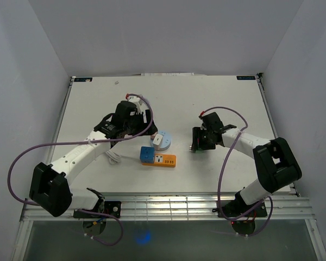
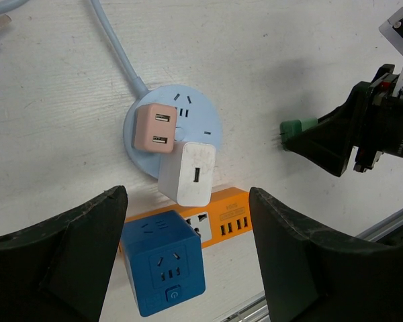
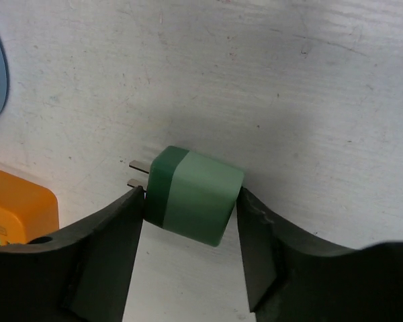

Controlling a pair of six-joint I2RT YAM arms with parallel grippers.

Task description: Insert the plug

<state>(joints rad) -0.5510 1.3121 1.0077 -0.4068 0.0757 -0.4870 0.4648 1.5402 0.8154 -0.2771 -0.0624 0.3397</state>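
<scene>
The right tool [image 3: 191, 204] pinches the green plug [image 3: 196, 193], prongs pointing to nine o'clock; keep them square while approaching the orange strip [image 1: 164, 160]. The left tool [image 2: 187, 201] hangs spread.

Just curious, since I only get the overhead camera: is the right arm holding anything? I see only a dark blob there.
Observer: Yes. Its wrist camera shows a green plug pinched between the right fingers.
Operator: Which way does it face?
Observer: Its two metal prongs stick out on the side where the orange power strip lies.
Operator: And the left arm?
Observer: The left fingers stand wide apart with nothing gripped between them.
</scene>
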